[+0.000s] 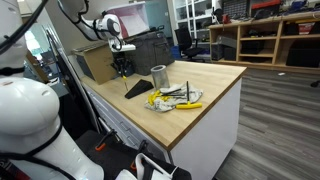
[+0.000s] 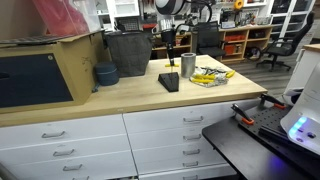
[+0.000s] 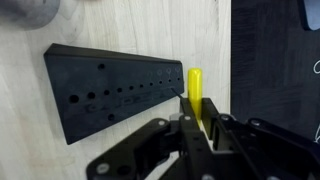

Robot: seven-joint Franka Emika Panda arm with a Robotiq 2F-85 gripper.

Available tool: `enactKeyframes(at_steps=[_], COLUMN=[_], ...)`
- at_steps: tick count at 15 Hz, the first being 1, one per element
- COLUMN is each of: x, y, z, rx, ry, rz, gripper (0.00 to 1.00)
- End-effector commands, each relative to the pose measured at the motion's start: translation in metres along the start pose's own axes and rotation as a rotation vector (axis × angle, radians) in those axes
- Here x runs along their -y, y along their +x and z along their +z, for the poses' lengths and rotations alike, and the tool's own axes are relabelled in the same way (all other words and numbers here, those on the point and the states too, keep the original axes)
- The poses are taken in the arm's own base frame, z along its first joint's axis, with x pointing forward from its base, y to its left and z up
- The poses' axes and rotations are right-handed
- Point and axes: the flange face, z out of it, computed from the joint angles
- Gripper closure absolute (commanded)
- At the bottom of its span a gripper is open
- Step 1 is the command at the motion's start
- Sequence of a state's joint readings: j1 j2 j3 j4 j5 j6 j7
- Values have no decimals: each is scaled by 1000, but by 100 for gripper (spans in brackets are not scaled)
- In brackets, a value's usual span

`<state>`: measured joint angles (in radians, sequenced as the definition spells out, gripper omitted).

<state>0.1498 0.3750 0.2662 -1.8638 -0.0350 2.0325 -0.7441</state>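
Observation:
My gripper point(image 3: 197, 128) is shut on a yellow-handled tool point(image 3: 195, 88), which points down between the fingers. In the wrist view a black block with a row of holes point(image 3: 110, 90) lies on the wooden bench top just left of the tool's tip. In both exterior views the gripper point(image 1: 122, 68) point(image 2: 171, 57) hangs a little above and behind the black block point(image 1: 138, 90) point(image 2: 169, 81). A metal cup point(image 1: 159, 75) point(image 2: 189, 65) stands beside the block. A pile of yellow-and-black hand tools point(image 1: 175, 97) point(image 2: 208, 76) lies next to the cup.
A black bin point(image 2: 128, 52) and a cardboard box point(image 2: 78, 60) stand at the back of the bench, with a blue bowl point(image 2: 106, 74) in front of them. The bench edge point(image 1: 205, 115) drops to the floor. Drawers point(image 2: 190, 125) fill the bench front.

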Motion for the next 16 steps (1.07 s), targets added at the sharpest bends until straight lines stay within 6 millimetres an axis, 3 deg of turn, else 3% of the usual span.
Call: enactKeyframes(at_steps=[1,16], x=[1,-3], y=[3,3], z=[1,1], rx=[18,60], ry=[32,7], rz=[-6,9], gripper=[96,96])
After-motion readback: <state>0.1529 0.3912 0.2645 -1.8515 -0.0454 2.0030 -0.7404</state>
